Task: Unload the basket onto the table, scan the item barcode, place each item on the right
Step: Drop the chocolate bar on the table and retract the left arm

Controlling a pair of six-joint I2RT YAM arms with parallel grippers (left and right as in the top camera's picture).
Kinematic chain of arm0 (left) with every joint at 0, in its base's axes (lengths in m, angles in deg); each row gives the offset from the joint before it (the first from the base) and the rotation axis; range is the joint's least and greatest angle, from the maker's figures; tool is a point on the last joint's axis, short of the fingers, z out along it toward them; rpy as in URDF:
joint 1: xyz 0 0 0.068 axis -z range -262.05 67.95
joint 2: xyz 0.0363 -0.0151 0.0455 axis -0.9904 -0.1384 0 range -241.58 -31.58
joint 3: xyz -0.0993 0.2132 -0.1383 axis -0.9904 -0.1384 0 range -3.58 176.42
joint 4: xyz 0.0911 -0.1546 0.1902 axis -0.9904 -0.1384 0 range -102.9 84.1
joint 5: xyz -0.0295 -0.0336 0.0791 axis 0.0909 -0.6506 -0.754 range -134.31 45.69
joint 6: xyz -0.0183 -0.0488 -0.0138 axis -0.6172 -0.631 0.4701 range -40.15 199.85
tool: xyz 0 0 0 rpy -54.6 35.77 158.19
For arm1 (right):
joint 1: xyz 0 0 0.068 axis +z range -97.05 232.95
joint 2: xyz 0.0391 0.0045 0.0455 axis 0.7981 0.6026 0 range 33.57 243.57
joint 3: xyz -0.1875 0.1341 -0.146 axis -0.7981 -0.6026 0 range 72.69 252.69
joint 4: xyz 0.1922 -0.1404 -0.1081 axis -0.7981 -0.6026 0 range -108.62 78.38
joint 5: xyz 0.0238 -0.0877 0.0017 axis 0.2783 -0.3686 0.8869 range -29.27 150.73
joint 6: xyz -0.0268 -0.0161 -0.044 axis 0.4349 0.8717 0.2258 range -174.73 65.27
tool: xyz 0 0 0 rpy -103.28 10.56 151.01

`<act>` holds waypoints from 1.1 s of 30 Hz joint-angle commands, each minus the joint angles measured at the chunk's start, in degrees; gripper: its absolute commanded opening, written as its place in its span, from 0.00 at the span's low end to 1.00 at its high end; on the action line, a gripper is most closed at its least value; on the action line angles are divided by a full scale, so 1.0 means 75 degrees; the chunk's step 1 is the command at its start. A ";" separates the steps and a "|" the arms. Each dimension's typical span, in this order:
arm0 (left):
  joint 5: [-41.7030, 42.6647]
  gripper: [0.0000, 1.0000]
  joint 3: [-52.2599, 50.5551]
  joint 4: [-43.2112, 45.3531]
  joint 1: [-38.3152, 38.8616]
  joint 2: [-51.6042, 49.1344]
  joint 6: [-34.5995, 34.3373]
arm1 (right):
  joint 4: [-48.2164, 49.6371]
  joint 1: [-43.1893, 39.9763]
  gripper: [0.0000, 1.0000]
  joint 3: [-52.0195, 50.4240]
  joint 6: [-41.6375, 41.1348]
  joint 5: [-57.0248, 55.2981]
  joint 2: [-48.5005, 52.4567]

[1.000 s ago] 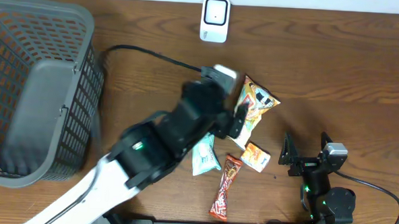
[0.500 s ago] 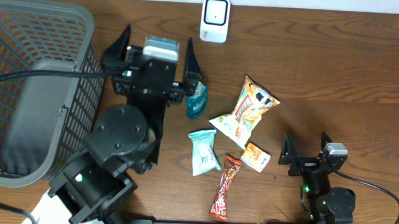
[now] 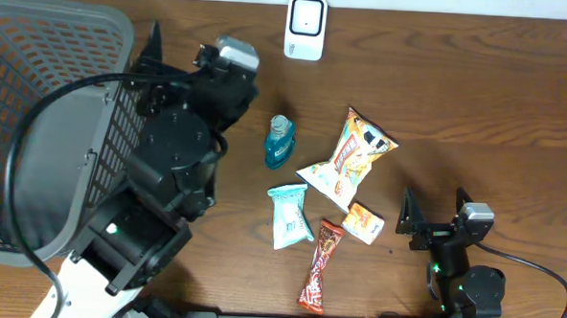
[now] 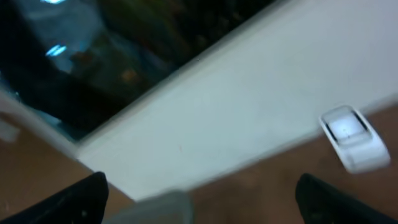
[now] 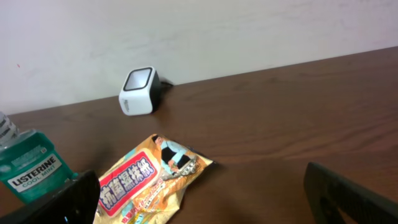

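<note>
The white barcode scanner (image 3: 305, 28) stands at the table's far edge; it also shows in the left wrist view as the scanner (image 4: 352, 138) and in the right wrist view as the scanner (image 5: 138, 91). A teal mouthwash bottle (image 3: 278, 142) stands on the table, with nothing touching it. My left gripper (image 3: 178, 54) is open and empty beside the basket's rim, left of the bottle. My right gripper (image 3: 437, 218) rests open at the front right. Ahead of it are the yellow snack bag (image 5: 149, 180) and the bottle (image 5: 28, 168).
A grey mesh basket (image 3: 36, 119) fills the left side. Mid-table lie a yellow snack bag (image 3: 349, 158), a teal packet (image 3: 289, 217), a small orange packet (image 3: 363, 223) and a red bar wrapper (image 3: 320, 266). The left arm's bulk covers the table between basket and bottle.
My left arm swung from over the snack packets up and left to the basket's edge, uncovering the mouthwash bottle. Its jaws stayed open. The right arm has not moved.
</note>
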 commanded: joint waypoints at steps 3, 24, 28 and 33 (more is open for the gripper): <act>0.2541 0.96 -0.0962 -0.0673 -0.0886 0.1000 -0.1148 | -0.0035 -0.0041 0.99 -0.0009 0.0070 0.0015 -0.0047; 0.6569 0.96 -0.2678 0.0411 -0.4019 0.5898 -0.5129 | -0.0035 -0.0041 0.99 -0.0009 0.0070 0.0015 -0.0047; 0.6566 0.96 -0.2678 0.0414 -0.4042 0.6545 -0.5126 | -0.0035 -0.0041 0.99 -0.0009 0.0070 0.0015 -0.0047; 0.6537 0.96 -0.2678 0.0291 -0.4042 0.6921 -0.4590 | -0.0035 -0.0041 0.99 -0.0009 0.0070 0.0015 -0.0047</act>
